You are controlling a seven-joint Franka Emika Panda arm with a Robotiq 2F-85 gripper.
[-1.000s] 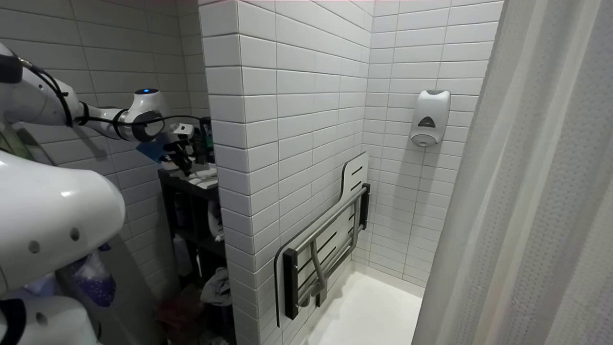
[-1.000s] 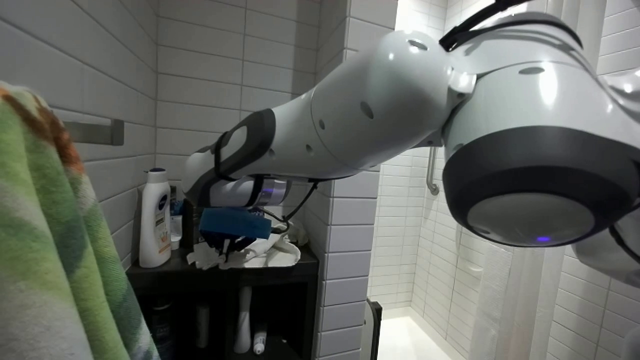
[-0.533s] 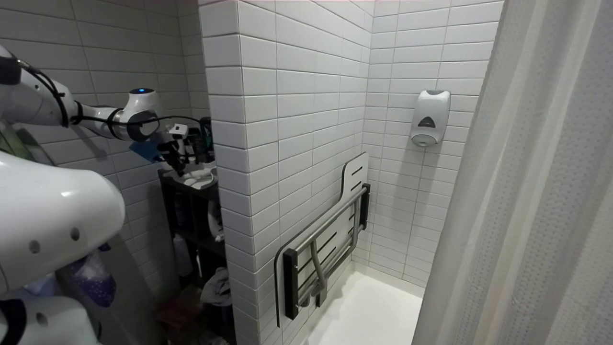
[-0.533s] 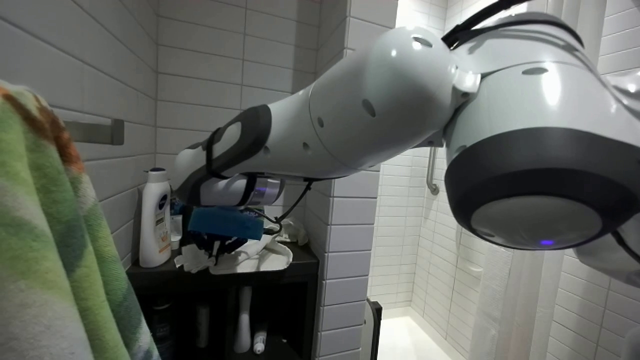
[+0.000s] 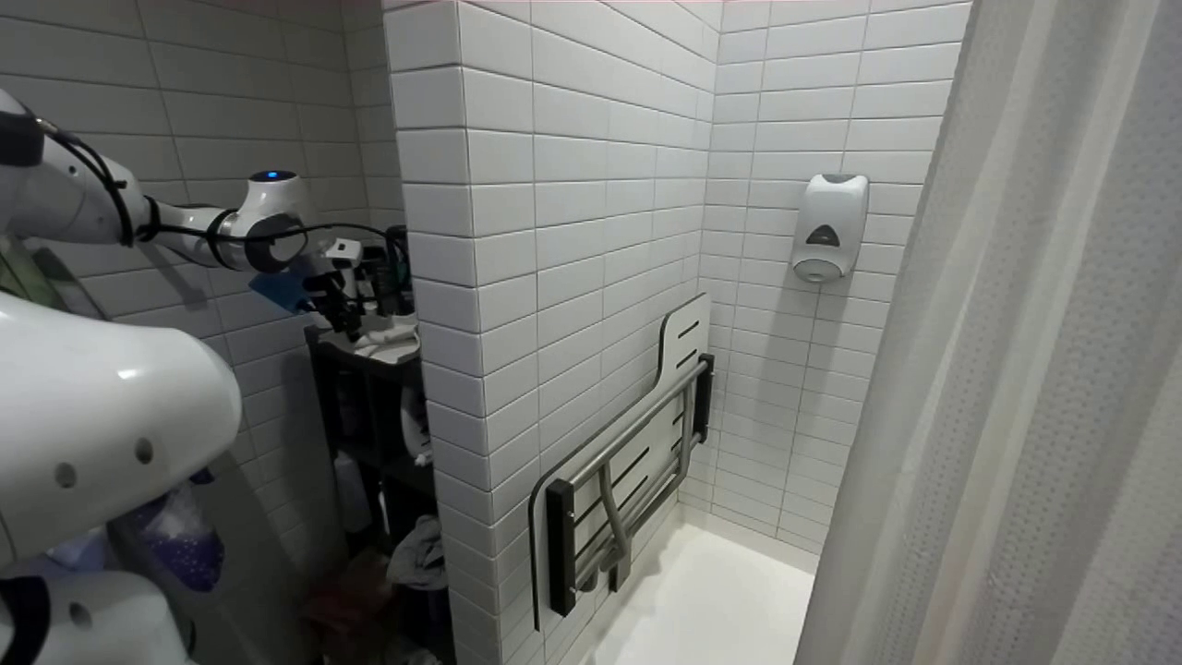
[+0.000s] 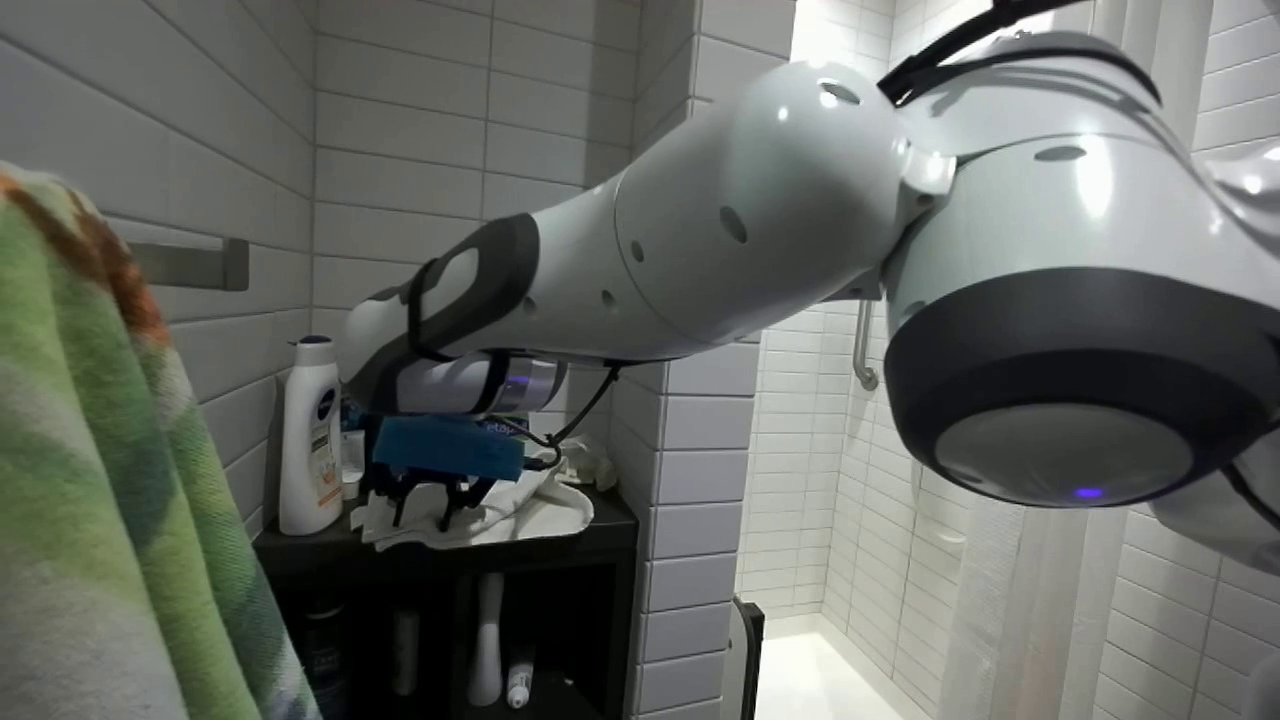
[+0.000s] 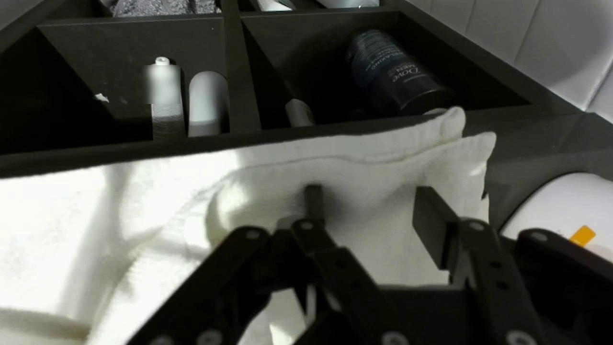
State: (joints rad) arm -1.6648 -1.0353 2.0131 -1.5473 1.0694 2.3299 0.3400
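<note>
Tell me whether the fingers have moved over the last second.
Yes: in an exterior view, the fingers have spread apart and shifted toward the unmoved tall white bottle.

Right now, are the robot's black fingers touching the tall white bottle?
Apart. An exterior view shows a visible gap between the spread fingers and the tall white bottle standing off to one side.

The glossy white robot arm bore dark gray bands, black cables and a black, screw-studded gripper.
</note>
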